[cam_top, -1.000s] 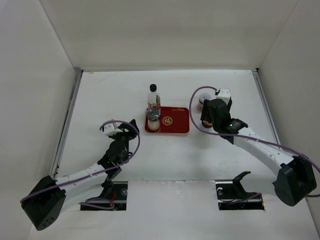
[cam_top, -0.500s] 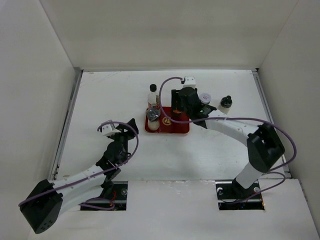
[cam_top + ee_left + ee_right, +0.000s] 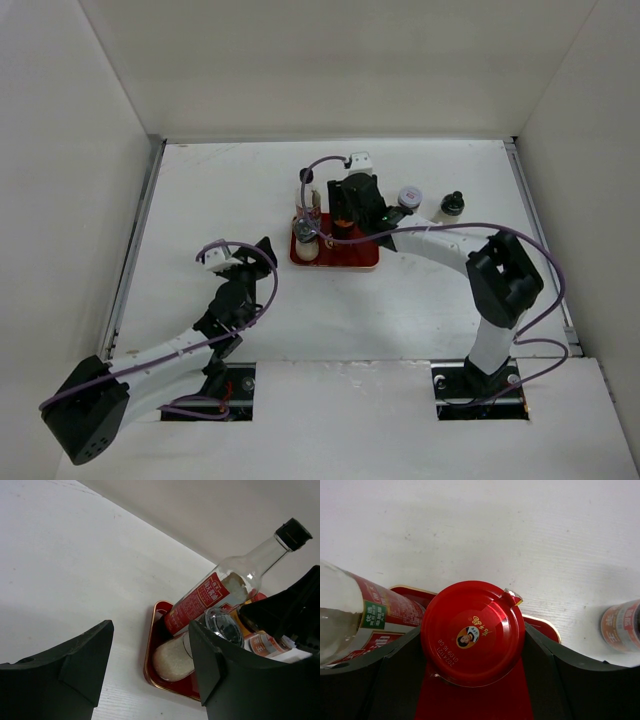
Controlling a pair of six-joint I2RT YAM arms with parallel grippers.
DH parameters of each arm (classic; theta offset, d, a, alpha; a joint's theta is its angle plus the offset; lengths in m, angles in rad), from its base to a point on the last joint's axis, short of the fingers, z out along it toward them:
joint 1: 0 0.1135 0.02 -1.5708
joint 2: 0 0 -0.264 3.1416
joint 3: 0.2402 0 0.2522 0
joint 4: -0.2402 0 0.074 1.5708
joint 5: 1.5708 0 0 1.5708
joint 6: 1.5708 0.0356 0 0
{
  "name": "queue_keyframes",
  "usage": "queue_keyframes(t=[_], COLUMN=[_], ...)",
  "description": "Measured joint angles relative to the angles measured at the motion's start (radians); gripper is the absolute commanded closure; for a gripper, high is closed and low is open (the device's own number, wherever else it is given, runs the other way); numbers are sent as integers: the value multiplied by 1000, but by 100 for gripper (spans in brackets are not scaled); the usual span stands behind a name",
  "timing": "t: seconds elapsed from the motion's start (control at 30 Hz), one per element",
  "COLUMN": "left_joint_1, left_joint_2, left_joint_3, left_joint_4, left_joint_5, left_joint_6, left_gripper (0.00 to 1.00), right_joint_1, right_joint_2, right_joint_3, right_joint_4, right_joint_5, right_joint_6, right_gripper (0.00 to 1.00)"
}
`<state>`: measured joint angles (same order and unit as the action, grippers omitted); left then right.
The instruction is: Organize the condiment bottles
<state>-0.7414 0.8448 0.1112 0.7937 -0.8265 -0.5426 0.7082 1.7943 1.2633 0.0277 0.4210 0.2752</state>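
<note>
A red tray (image 3: pixel 350 258) sits mid-table. At its left end stand a tall clear bottle (image 3: pixel 307 196) with a black cap and red label (image 3: pixel 200 602) and a squat shaker (image 3: pixel 305 238) with a faceted glass cap (image 3: pixel 223 625). My right gripper (image 3: pixel 345 208) is over the tray, shut on a red-lidded jar (image 3: pixel 470 630); both fingers press the lid's sides. I cannot tell whether the jar touches the tray (image 3: pixel 470 702). My left gripper (image 3: pixel 262 250) hangs open and holds nothing, left of the tray (image 3: pixel 150 657).
A white-lidded jar (image 3: pixel 407 196) and a small dark-capped bottle (image 3: pixel 452 204) stand on the table right of the tray; the jar's orange label (image 3: pixel 621 625) shows at the right wrist view's edge. White walls close the back and both sides.
The right arm has swung left from the table beside the tray to over the tray, next to the tall bottle, uncovering the two items on the right. The left arm barely moved.
</note>
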Motion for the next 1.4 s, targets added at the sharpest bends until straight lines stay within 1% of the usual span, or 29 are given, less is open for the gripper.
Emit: queue_keyframes(t=[0.13, 0.2, 0.27, 0.43, 0.53, 0.63, 0.67, 0.7, 0.73, 0.77, 0.8, 0.83, 0.87, 0.9, 0.93, 0.97, 1.0, 1.03, 1.07, 1.13, 1.27, 1.33, 1.4], left_joint_1=[-1, -1, -1, -1, -1, -1, 0, 0, 0, 0, 0, 0, 0, -1, -1, -1, -1, -1, -1, -1, -1, -1, -1], left_joint_2=[-8, -3, 4, 10, 10, 10, 10, 10, 11, 14, 18, 26, 32, 35, 35, 34, 34, 35, 35, 35, 41, 46, 49], left_joint_3=[0, 0, 0, 0, 0, 0, 0, 0, 0, 0, 0, 0, 0, 0, 0, 0, 0, 0, 0, 0, 0, 0, 0], left_joint_4=[3, 3, 3, 3, 3, 3, 3, 3, 3, 3, 4, 4, 3, 2, 3, 3, 3, 3, 3, 3, 3, 3, 4], left_joint_5=[0, 0, 0, 0, 0, 0, 0, 0, 0, 1, 1, 1, 1, 2, 3, 3, 3, 3, 3, 3, 3, 3, 3], left_joint_6=[0, 0, 0, 0, 0, 0, 0, 0, 0, 0, -1, -1, -1, -1, -1, -1, -1, -1, -2, -2, -3, -4, -4], left_gripper=[40, 40, 40, 40, 40, 40, 40, 39, 39, 39, 39, 39, 39, 39, 39, 39, 39, 39, 39, 39, 39, 39, 39], right_joint_1=[18, 25, 32, 40, 40, 40, 39, 34, 28, 19, 2, -20, -51, -84, -121, -156, -187, -215, -237, -265, -283, -284, -287], right_joint_2=[21, 21, 21, 16, -20, -99, -133, -166, -203, -233, -261, -278, -289, -291, -288, -280, -270, -256, -241, -205, -126, -91, -64], right_joint_3=[3, 3, 3, 3, -10, -45, -65, -86, -114, -137, -159, -176, -190, -199, -206, -212, -213, -213, -213, -211, -193, -181, -173], right_joint_4=[8, 11, 11, 37, 40, 41, 42, 44, 47, 50, 50, 51, 53, 54, 53, 51, 46, 43, 40, 31, 14, 9, 9], right_joint_5=[3, 6, 6, 9, 22, 34, 37, 42, 44, 48, 53, 59, 69, 77, 86, 96, 105, 117, 124, 133, 131, 128, 124], right_joint_6=[-2, 3, 6, 19, 24, 31, 34, 36, 40, 42, 50, 55, 66, 72, 79, 83, 94, 92, 93, 93, 95, 95, 96], right_gripper=[38, 34, 25, 9, 4, 4, 7, 13, 26, 43, 55, 61, 60, 57, 49, 26, 15, 9, 5, 1, 0, 2, 6])
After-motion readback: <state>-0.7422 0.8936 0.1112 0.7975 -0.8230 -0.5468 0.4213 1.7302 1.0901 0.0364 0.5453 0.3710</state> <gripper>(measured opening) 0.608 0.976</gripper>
